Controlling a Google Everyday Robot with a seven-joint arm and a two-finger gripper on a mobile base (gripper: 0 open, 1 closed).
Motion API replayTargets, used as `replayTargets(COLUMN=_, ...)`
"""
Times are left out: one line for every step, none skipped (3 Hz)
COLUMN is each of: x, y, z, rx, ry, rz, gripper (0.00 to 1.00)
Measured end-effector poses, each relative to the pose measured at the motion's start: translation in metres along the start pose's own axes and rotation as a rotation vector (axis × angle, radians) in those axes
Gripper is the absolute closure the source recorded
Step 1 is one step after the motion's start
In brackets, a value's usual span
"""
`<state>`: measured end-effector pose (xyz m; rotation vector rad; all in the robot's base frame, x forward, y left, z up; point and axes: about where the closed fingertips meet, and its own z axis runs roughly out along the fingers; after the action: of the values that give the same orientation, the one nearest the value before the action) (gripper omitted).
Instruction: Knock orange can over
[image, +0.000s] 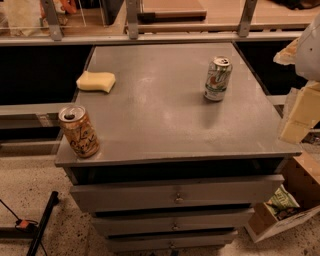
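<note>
The orange can (78, 131) stands upright on the front left corner of the grey cabinet top (160, 115), close to the left and front edges. It has an orange-tan body with dark script and a silver top with a pull tab. My gripper (299, 117) shows as pale cream parts at the right edge of the view, beside the cabinet's right edge and far from the orange can. It holds nothing that I can see.
A white and green can (217, 78) stands upright at the back right of the top. A yellow sponge (95, 81) lies at the back left. Drawers (175, 195) sit below the top. A cardboard box with a snack bag (281, 203) sits on the floor at right. A black pole (42, 222) lies on the floor at left.
</note>
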<state>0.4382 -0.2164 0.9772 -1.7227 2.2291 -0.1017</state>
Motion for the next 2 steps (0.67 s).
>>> replayTargets(x=0.0, y=0.0, z=0.0, rx=0.0, ry=0.0, rz=0.0, gripper=0.0)
replayTargets(x=-0.033, y=-0.004, z=0.016, rx=-0.013, ry=-0.043, rz=-0.051, gripper=0.0)
